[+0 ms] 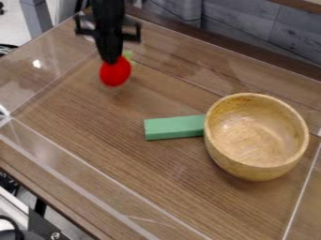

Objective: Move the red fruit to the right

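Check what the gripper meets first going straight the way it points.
Likely the red fruit: the gripper seems to point down at it. Depth is unclear; they may already touch.

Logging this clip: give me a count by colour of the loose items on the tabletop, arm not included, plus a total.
Red: 1, the strawberry-shaped fruit with a green top
Green: 1, the rectangular block
Light wood: 1, the round bowl
Total: 3
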You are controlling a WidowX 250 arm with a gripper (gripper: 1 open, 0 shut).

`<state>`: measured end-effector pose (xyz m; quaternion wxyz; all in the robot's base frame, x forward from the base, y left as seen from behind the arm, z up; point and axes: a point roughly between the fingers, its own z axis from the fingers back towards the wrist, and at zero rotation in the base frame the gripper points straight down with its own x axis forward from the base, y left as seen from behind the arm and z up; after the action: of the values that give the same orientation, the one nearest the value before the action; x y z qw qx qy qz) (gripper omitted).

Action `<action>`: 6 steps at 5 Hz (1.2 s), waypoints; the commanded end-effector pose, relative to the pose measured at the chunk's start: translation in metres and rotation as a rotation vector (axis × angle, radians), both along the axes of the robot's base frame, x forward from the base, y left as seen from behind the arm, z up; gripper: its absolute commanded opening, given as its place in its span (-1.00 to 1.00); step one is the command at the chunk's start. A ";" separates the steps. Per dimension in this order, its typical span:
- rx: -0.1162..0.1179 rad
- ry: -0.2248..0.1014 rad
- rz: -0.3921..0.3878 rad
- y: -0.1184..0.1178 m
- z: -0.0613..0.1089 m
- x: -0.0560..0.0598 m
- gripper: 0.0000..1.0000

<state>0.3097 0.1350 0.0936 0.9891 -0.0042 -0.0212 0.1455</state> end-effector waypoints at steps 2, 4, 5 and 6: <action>-0.048 -0.104 -0.127 -0.059 0.053 0.035 -1.00; -0.070 -0.101 -0.201 -0.125 0.050 0.063 -1.00; -0.073 -0.094 -0.235 -0.151 0.045 0.065 -1.00; -0.071 -0.085 -0.242 -0.169 0.030 0.065 -1.00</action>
<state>0.3707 -0.0383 0.1084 0.9980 -0.0484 -0.0342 0.0213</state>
